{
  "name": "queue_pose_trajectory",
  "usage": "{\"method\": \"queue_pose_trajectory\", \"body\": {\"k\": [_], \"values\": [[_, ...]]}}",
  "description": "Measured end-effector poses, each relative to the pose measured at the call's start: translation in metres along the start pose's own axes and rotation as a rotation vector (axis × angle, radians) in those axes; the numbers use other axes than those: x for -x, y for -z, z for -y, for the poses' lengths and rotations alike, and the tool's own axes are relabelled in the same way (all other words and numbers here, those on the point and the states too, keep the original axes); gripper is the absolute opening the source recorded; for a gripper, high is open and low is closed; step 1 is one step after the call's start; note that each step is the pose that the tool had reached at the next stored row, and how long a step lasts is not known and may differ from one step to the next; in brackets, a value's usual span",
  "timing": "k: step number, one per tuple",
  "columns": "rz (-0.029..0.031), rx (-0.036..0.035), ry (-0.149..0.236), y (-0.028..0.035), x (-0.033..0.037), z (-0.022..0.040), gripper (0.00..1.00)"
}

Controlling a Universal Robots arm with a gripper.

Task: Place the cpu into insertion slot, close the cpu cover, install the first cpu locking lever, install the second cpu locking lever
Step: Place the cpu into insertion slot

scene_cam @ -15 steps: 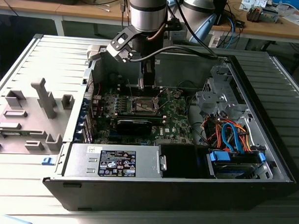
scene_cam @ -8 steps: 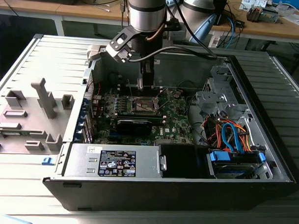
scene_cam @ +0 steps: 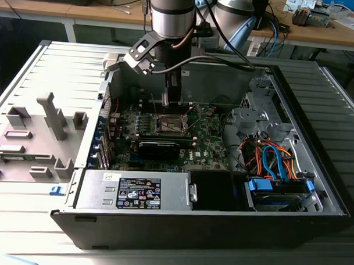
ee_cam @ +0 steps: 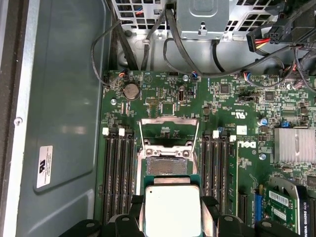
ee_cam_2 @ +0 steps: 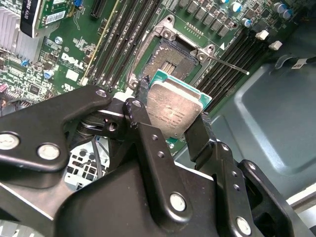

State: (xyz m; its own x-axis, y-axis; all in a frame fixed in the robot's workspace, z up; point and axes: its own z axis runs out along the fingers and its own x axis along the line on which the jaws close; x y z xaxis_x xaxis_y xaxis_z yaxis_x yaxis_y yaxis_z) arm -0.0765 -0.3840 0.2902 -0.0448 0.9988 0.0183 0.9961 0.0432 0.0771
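- In the exterior view, the gripper (scene_cam: 172,101) hangs inside the open computer case (scene_cam: 162,225), close over the socket (scene_cam: 172,125) on the green board (scene_cam: 209,139).
- In the second wrist view, its fingers (ee_cam_2: 200,133) are clamped on opposite edges of the chip (ee_cam_2: 177,103). The chip is held near the bare socket (ee_cam_2: 170,61), not seated, and a thin lever (ee_cam_2: 229,65) stands free.
- In the first wrist view, the cover (ee_cam: 170,120) lies flipped open beyond the empty socket (ee_cam: 165,165), with the chip (ee_cam: 172,212) in the grip. By my judgement, all four steps are left.
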Motion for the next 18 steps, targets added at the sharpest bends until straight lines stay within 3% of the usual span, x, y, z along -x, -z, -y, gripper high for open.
{"method": "queue_pose_trajectory", "body": {"k": [18], "values": [[0.0000,0.0000,0.000,-0.0024,-0.0003,0.0042,0.55]]}}
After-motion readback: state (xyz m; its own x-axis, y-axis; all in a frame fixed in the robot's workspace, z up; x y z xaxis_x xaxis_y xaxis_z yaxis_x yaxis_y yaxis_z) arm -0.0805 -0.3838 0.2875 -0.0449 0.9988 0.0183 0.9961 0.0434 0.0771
